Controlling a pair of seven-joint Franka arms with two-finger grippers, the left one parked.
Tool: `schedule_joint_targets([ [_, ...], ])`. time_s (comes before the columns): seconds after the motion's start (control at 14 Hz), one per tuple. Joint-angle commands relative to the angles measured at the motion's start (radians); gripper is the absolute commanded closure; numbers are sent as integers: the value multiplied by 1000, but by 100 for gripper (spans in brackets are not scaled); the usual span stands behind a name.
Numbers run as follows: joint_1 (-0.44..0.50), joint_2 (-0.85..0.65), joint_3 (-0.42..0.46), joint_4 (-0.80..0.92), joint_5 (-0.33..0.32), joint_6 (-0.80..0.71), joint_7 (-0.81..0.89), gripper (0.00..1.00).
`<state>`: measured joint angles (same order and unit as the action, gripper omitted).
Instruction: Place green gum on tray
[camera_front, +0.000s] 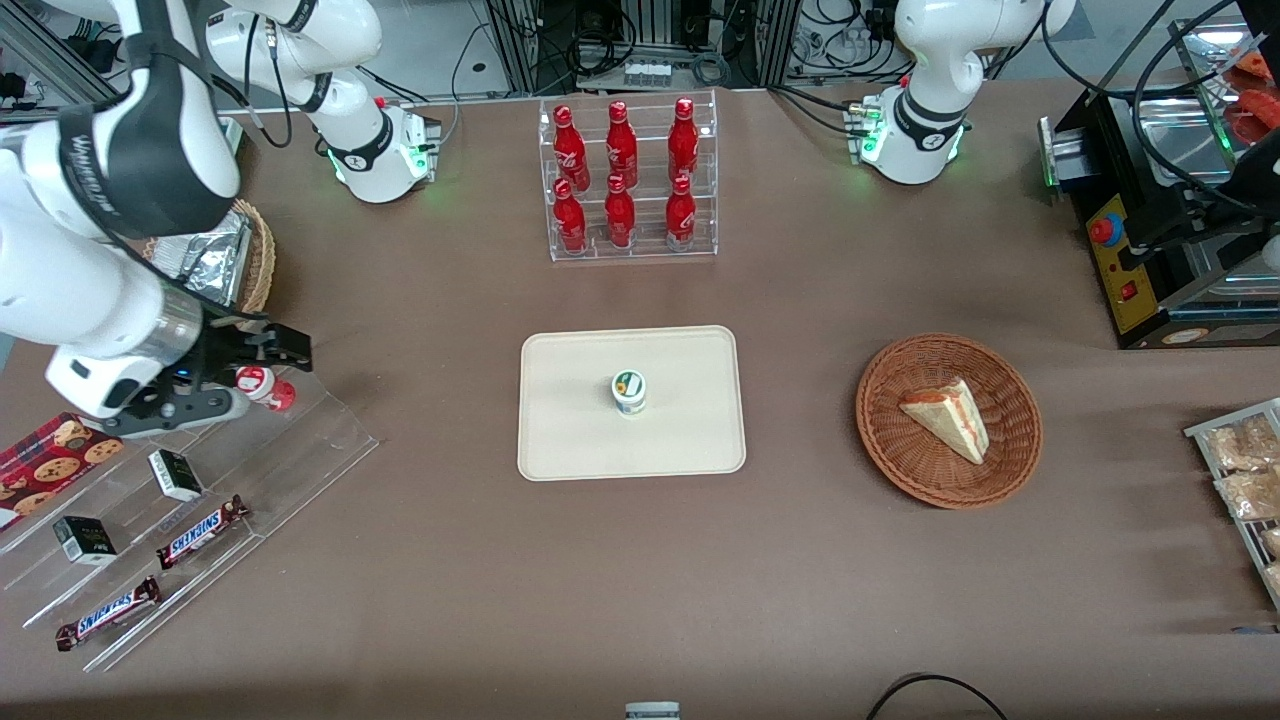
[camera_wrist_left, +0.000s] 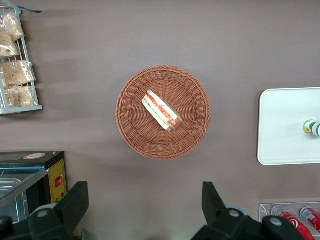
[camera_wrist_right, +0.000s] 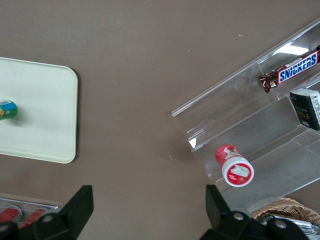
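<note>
The green gum (camera_front: 629, 391) stands upright on the tray (camera_front: 570, 430), near its middle, lid up. The tray lies flat on the brown table (camera_front: 800, 600), nearer the front camera than the clear rack of red bottles (camera_front: 628, 180). The left wrist view shows the gum (camera_wrist_left: 312, 128) on the tray (camera_wrist_left: 285, 125) as well, and the right wrist view catches it (camera_wrist_right: 8, 110) lying well inside the tray's rim (camera_wrist_right: 50, 125).

The gripper (camera_front: 262, 352) hangs well apart from the tray, toward the working arm's end of the table, above the clear stepped shelf (camera_front: 300, 440). In the right wrist view its two fingers (camera_wrist_right: 80, 205) stand wide apart with bare table between them, holding nothing. The red gum (camera_front: 262, 387) stands on the shelf just beside the gripper; it shows in the right wrist view too (camera_wrist_right: 234, 166), not touched by either finger.

On the same shelf lie two Snickers bars (camera_front: 200, 532) and two small dark boxes (camera_front: 176, 475). A wicker basket (camera_front: 1010, 460) with a sandwich wedge (camera_front: 948, 418) sits toward the parked arm's end of the table.
</note>
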<state>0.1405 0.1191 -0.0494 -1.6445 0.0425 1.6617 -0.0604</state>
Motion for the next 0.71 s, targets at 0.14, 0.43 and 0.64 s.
schedule_joint_targets([
  [0.14,-81,-87,11,-63,7,-45,-53,0],
  [0.43,-136,-119,11,-58,-18,-86,-55,0],
  [0.64,-159,-134,10,-48,-19,-137,-55,0],
])
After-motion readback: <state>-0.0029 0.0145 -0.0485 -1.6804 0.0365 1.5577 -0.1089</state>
